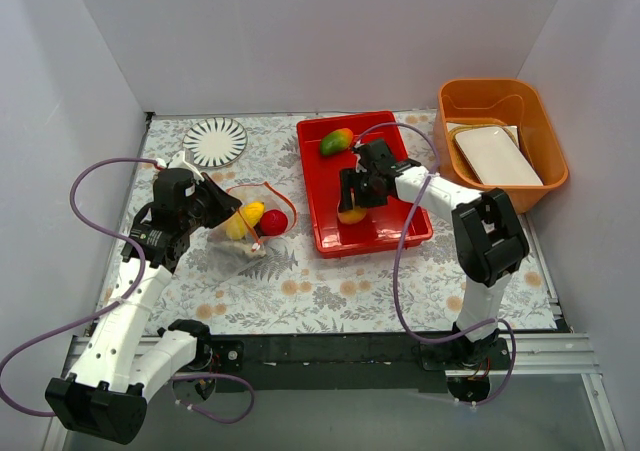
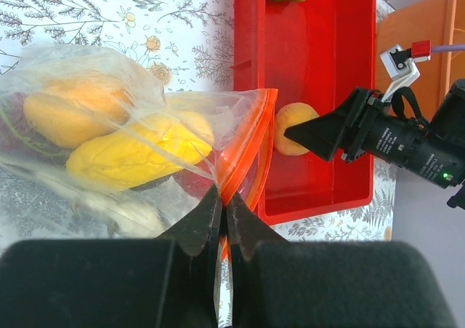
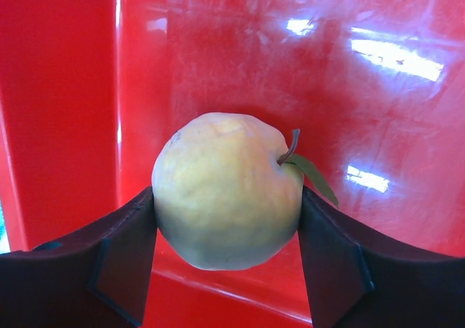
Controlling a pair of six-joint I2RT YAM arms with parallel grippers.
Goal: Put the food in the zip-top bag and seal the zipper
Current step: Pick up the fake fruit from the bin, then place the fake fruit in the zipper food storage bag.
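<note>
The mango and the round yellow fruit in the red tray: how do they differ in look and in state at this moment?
The mango is oblong, green and red; the round yellow fruit is pale, with a stem and leaf. The mango lies free at the far end; the round yellow fruit is clamped between the fingers of the right gripper. Both are in the red tray, not in the zip-top bag.

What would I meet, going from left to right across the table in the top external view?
Zip-top bag → red tray → orange tub with a white dish inside.
</note>
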